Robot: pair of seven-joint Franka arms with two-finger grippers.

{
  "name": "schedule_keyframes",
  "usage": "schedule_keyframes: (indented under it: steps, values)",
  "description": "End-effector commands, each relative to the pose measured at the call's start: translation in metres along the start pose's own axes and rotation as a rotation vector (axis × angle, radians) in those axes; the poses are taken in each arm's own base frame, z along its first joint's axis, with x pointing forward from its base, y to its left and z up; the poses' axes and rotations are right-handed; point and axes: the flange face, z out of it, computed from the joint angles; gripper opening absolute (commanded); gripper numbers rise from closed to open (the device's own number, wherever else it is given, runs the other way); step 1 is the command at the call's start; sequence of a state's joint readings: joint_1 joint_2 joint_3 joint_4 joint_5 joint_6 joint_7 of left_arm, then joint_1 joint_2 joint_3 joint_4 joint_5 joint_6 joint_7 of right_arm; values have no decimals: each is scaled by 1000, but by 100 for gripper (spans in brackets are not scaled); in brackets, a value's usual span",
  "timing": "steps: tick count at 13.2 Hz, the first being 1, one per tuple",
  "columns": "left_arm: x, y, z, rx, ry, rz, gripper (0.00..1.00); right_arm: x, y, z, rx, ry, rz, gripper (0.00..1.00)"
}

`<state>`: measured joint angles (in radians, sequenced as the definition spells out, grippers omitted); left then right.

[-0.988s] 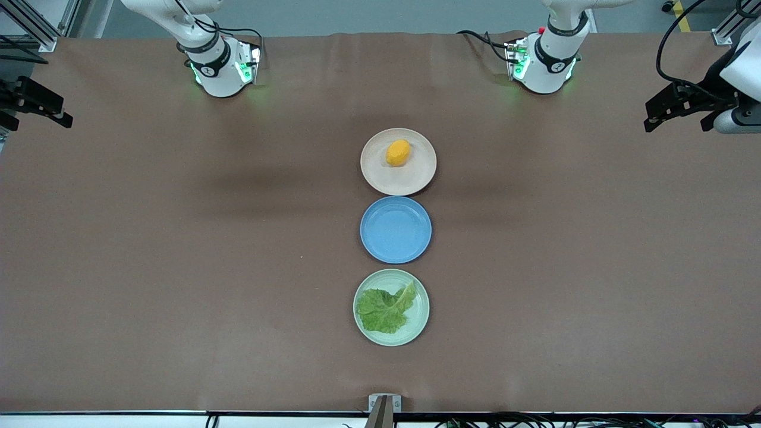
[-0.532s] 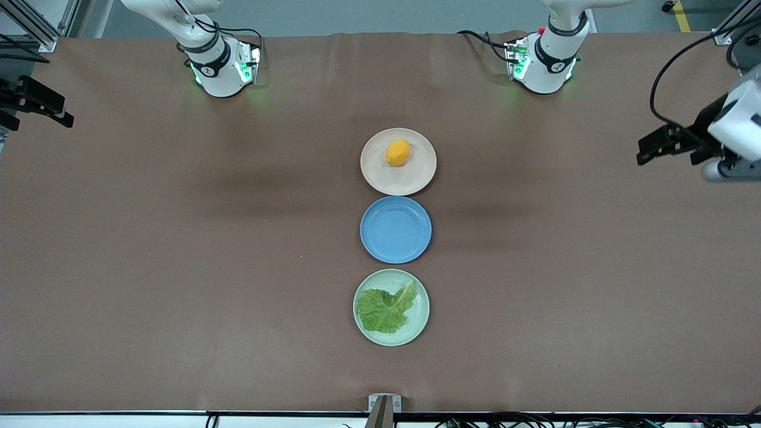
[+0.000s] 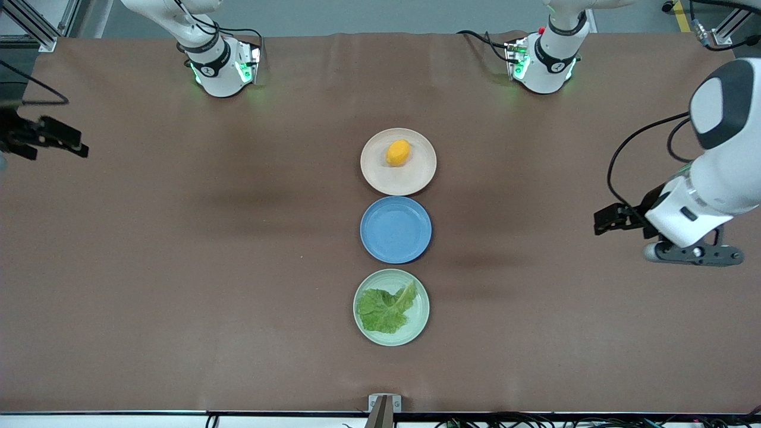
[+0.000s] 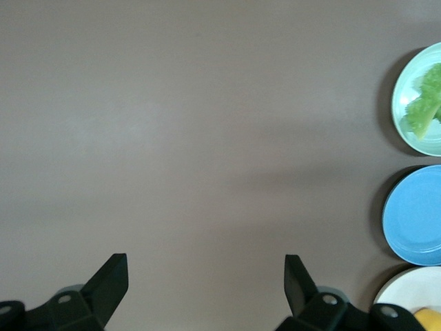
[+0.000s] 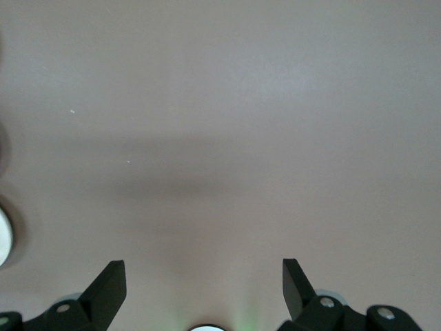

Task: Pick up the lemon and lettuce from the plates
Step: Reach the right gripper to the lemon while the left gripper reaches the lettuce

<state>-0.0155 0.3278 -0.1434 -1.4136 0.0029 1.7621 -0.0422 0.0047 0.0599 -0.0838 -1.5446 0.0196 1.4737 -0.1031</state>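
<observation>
The lemon [image 3: 398,153] lies on the beige-pink plate [image 3: 416,173], the plate nearest the arm bases. The lettuce [image 3: 385,309] lies on the mint green plate [image 3: 420,318], the plate nearest the front camera. My left gripper [image 3: 600,223] is open and empty, in the air over bare table toward the left arm's end. In the left wrist view [image 4: 204,279] it shows the lettuce [image 4: 424,110], the mint plate [image 4: 403,131] and a bit of the lemon [image 4: 431,319]. My right gripper [image 3: 80,144] is open and empty over the table edge at the right arm's end [image 5: 203,279].
An empty blue plate [image 3: 396,229] sits between the two other plates; it also shows in the left wrist view [image 4: 417,215]. The three plates form one line down the middle of the brown table [image 3: 178,267]. The arm bases stand at the table's back edge.
My left arm has swung out over the table, toward the front camera and toward the plates. My right gripper has shifted slightly inward. The plates, lemon and lettuce have not moved.
</observation>
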Motion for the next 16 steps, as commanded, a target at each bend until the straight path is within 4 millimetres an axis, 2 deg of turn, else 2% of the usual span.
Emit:
schedule_keyframes:
  steps: [1, 3, 5, 6, 8, 10, 11, 13, 14, 16]
  values:
    - [15, 34, 14, -21, 35, 97, 100, 29, -4, 41, -22, -48, 5, 100]
    - [21, 81, 39, -24, 42, 151, 100, 32, -26, 50, 8, -49, 95, 100]
    - [32, 101, 70, -37, 67, 192, 100, 32, -68, 73, 38, -75, 263, 100]
    - [39, 117, 86, -46, 100, 219, 100, 28, -89, 89, 38, -79, 310, 100]
    - [45, 163, 129, -69, 145, 280, 100, 9, -144, 114, 44, -54, 400, 100]
    - [50, 206, 171, -105, 232, 306, 99, -6, -211, 135, 58, -43, 476, 100]
    - [50, 226, 190, -141, 268, 303, 97, -18, -260, 153, 56, -21, 522, 100]
    - [51, 247, 232, -200, 335, 278, 94, -46, -338, 181, 86, 38, 586, 100]
    - [46, 265, 248, -210, 371, 299, 85, -58, -379, 204, 91, 51, 613, 100]
    - [44, 272, 270, -218, 407, 301, 82, -82, -444, 246, 101, 78, 660, 100]
